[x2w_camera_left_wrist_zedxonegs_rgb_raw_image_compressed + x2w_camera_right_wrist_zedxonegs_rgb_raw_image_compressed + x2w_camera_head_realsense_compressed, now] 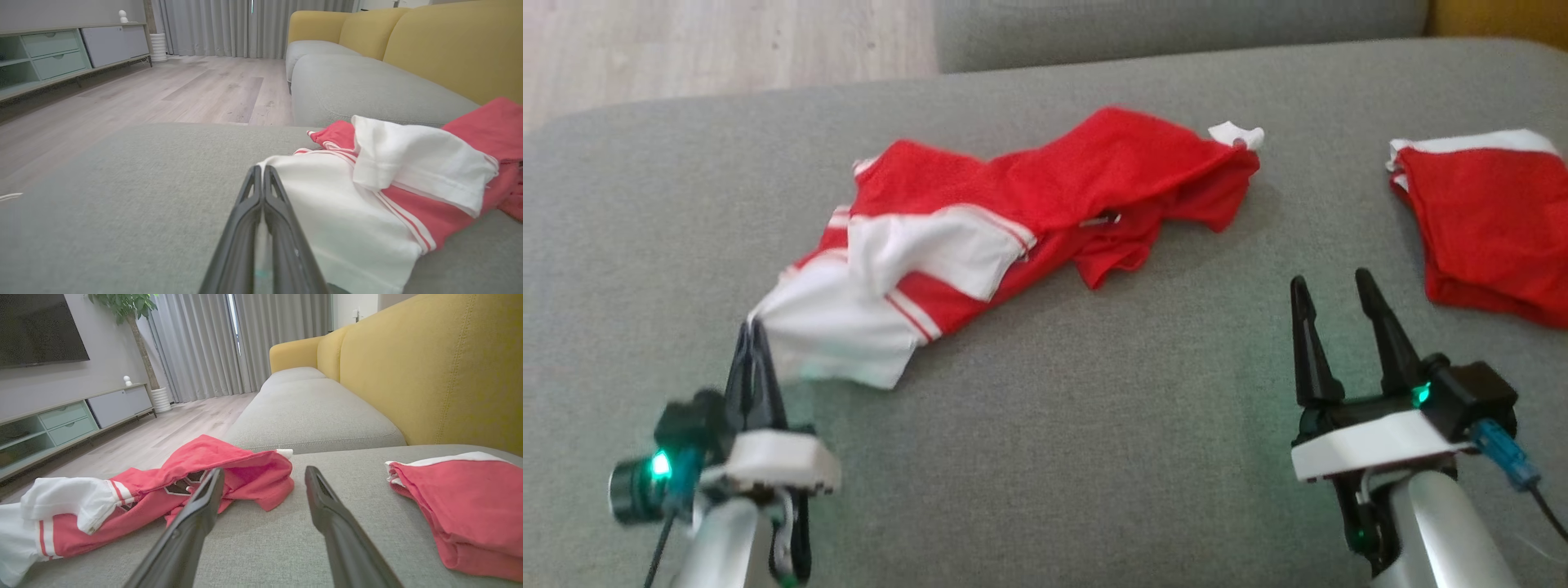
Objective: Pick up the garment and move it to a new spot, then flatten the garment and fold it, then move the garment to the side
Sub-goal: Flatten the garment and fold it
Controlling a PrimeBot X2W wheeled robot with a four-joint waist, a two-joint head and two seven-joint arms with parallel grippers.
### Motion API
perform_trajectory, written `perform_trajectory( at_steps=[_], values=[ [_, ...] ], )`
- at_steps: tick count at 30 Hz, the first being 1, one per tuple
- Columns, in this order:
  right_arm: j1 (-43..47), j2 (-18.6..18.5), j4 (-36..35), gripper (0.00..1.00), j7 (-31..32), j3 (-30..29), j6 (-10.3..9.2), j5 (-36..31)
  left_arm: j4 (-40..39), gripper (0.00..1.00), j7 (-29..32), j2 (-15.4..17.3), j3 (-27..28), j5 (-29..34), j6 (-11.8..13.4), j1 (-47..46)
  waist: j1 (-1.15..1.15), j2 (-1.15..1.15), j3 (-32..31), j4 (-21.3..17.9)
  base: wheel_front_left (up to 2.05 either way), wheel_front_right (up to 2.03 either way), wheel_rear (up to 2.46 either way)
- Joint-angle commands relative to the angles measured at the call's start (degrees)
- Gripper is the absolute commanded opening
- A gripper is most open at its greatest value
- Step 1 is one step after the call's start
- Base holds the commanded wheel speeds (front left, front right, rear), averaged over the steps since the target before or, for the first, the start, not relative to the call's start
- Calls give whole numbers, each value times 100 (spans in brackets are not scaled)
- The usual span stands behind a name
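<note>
The left claw (754, 327), in the lower left of the head view, has its two dark fingers pressed flat together. Their tips meet the white corner of the garment (1045, 184), where the cloth draws up to a small peak. I judge it is nipping that corner, though how much fabric sits between the tips is too fine to see. A corner makes a sensible handle: lifted from there, the crumpled shirt would hang and shake loose of its own folds on the way to a new spot.

The right claw (1330, 278), lower right, is spread wide and empty above the grey sofa cushion (1094, 408), touching nothing. It is likely in reserve for a second corner.

The garment sprawls from the lower left towards the upper centre, red with white sleeves and stripes, bunched and not yet flattened. Well apart, at the right edge, lies a second red piece (1494, 220), folded.
</note>
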Motion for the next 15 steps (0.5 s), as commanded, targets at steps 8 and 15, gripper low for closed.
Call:
perform_trajectory(
  at_steps=[8, 15],
  values=[
    [-35, -9, -108, 100, -61, 222, 11, 33, -806, 100, -71, 126, 291, 59, 149, 350, 1, 0, -173, 79, 0, 0, 0],
    [-71, -9, -98, 100, -61, 241, 11, 19, -1402, 100, -71, -7, 186, 265, 22, 324, 1, 0, -142, 12, 0, 0, 0]
  ],
)
